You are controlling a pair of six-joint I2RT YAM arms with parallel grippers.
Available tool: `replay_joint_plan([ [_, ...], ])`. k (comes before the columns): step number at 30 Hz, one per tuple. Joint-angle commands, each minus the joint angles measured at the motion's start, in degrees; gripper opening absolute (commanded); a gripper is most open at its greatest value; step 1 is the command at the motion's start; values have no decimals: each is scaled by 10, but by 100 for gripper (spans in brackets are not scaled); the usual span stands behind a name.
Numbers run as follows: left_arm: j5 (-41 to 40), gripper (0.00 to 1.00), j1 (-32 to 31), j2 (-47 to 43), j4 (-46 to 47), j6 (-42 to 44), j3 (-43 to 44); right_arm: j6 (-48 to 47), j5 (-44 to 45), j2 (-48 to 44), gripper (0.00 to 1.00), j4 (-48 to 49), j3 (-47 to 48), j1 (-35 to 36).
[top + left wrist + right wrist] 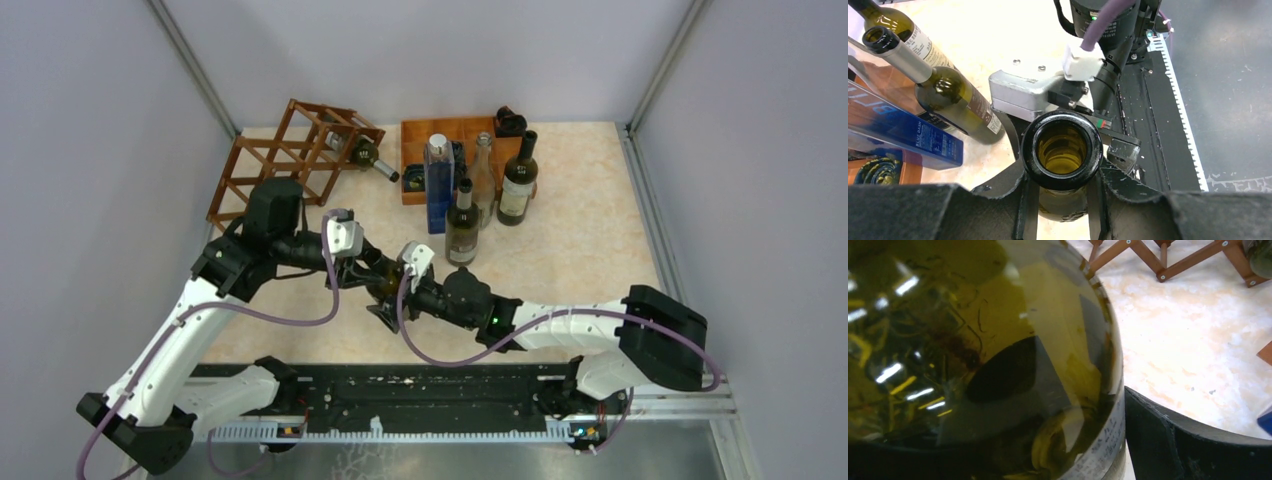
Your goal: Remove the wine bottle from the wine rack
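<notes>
Green wine bottle [973, 355] hangs over the tabletop [580, 240], well clear of the wine rack [290, 160] beyond both arms; right fingers [1188, 440] stand spread wide around its base, left fingers [1158, 210] clamp tight on its neck just below the mouth.

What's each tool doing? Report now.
Left tool: closed on the neck of the wine bottle.
Right tool: open wide around that bottle's base; no grip evident.

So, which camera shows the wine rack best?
The top external view: the whole wine rack stands far left with a bottle in it. The right wrist view catches only a few slats; the left wrist view shows none.
</notes>
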Motion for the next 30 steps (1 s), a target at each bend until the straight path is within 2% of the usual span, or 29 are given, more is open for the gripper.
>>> replay_joint_plan([
  [1,55,0,0,-9,51,-16,37,-24,19,5,89,47,31,7],
  [6,12,2,0,-13,58,-2,31,-26,37,1,58,33,21,7],
  [7,-7,22,0,-14,70,-16,27,-26,42,1,53,32,19,7],
  [9,-55,75,-1,-15,89,-48,23,-27,55,2,42,28,16,7],
  [10,-63,95,0,-14,90,-56,25,-29,64,3,36,28,15,6],
  [11,-70,98,-1,-12,88,-65,27,-32,76,4,33,27,16,7],
  [16,-114,99,0,12,45,-101,53,-37,118,15,26,29,23,0],
  [21,-142,99,0,3,33,-129,49,-23,134,56,14,33,48,-37],
  [25,-181,99,10,-23,26,-141,45,-8,120,87,11,59,72,-78],
  [30,-238,99,29,-36,-10,-133,41,-33,154,148,8,77,124,-87],
])
